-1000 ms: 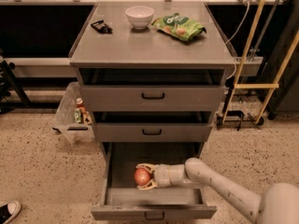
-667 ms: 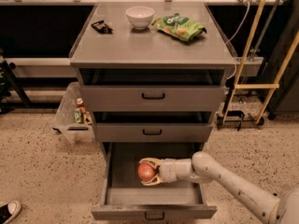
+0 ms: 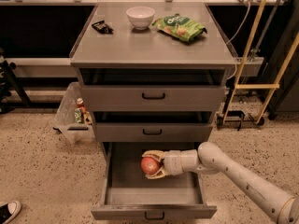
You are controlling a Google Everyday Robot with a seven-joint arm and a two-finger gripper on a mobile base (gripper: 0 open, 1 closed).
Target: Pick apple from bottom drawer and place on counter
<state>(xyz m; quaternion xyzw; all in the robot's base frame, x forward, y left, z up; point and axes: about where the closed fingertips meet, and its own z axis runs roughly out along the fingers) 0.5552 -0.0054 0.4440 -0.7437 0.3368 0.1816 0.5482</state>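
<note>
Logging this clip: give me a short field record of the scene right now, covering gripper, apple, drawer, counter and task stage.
gripper: inside the open bottom drawer, fingers closed on the apple
apple: held between the fingers, over the drawer floor; lifted clear of the floor
bottom drawer: pulled out toward the camera
counter: holds a white bowl, a green bag and a small black object
task stage: apple grasped, not yet on the counter

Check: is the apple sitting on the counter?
No. The apple is held in the gripper inside the open bottom drawer, well below the counter.
</note>
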